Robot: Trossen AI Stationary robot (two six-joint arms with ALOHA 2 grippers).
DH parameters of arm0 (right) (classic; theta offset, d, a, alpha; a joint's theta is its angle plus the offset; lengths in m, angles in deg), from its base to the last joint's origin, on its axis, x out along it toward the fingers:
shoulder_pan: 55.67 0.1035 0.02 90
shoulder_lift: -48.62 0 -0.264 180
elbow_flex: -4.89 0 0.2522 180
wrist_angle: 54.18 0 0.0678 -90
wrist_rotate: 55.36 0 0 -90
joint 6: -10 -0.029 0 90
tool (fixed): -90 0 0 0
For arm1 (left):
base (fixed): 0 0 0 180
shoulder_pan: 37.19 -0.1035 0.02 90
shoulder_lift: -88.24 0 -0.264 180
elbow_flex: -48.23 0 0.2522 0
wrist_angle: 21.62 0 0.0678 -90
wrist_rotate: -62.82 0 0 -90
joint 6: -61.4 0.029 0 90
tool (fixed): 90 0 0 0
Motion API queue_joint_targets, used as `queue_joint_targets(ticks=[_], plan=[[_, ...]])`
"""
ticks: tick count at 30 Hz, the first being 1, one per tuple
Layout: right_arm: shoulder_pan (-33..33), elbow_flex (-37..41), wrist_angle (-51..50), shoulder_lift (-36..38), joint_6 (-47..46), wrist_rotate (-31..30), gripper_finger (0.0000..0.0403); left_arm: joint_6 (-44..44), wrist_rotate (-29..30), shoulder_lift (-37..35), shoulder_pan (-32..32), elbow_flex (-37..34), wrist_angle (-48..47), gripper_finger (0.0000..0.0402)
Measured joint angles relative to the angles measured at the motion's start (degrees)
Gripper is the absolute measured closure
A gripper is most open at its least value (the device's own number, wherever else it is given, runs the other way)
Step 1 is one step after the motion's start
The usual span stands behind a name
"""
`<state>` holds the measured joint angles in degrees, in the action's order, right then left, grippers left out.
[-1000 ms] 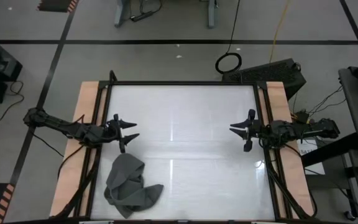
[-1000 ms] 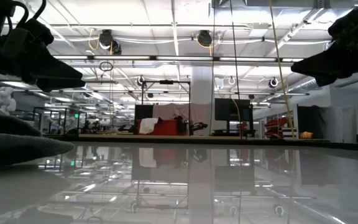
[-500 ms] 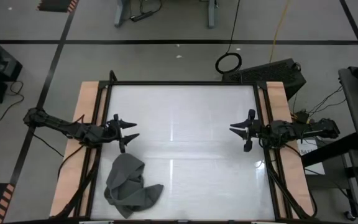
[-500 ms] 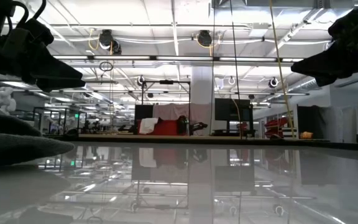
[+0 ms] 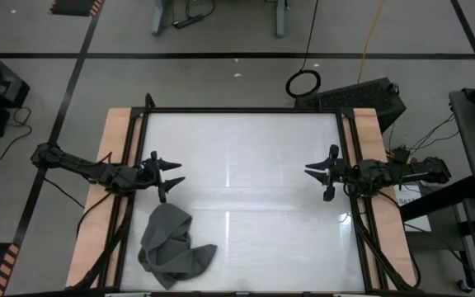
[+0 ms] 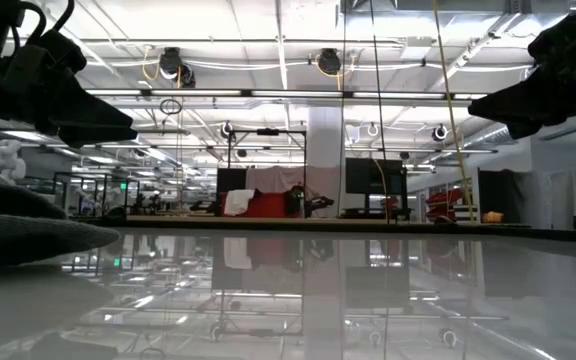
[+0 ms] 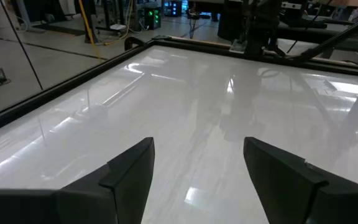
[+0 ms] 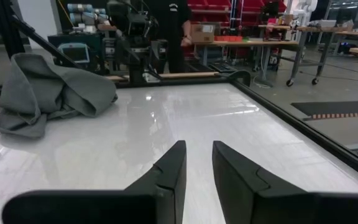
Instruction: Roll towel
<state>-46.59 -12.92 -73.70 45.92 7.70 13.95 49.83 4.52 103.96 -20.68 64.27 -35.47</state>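
Charcoal-grey cloth, the towel (image 5: 173, 247) lies crumpled in a heap on the white table (image 5: 246, 148), near the front edge on the left arm's side, with folds piled up and one flap spreading toward the table's middle. Nothing touches it. The left gripper (image 5: 170, 172) hangs above the table close to the left edge, a little behind the towel and clear of it, its fingers pointing toward the centre; its jaws stand wide, and in the left wrist view the two dark fingers (image 7: 129, 180) show a broad gap with only bare glossy tabletop between them. The right gripper (image 5: 318, 173) hangs opposite, near the right edge, well apart from the towel, pointing back toward the centre. Its jaws are narrow: in the right wrist view the fingers (image 8: 169, 177) leave just a slim slot, and nothing is held in it. That same view shows the towel (image 8: 48, 93) across the table as a soft grey mound, with the left arm's base behind it and a person in dark clothes standing beyond the table edge. In the low view the towel (image 6: 28, 235) fills the lower left as a dark blurred shape, both grippers loom as dark forms at the upper corners, and the shiny surface mirrors the ceiling lights of the room behind.
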Motion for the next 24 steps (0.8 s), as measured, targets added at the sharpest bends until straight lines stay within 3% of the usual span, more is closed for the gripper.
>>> queue_joint_targets(ticks=[17,24], plan=[[0.0,0.0,10.5,0.0,-9.2,0.0,0.0332,0.0,0.0,0.0,0.0,0.0,0.0,0.0149],[0.0,0.0,30.1,-0.2,-8.1,3.1,0.0332,0.0,0.0,0.0,0.0,0.0,0.0,0.0149]])
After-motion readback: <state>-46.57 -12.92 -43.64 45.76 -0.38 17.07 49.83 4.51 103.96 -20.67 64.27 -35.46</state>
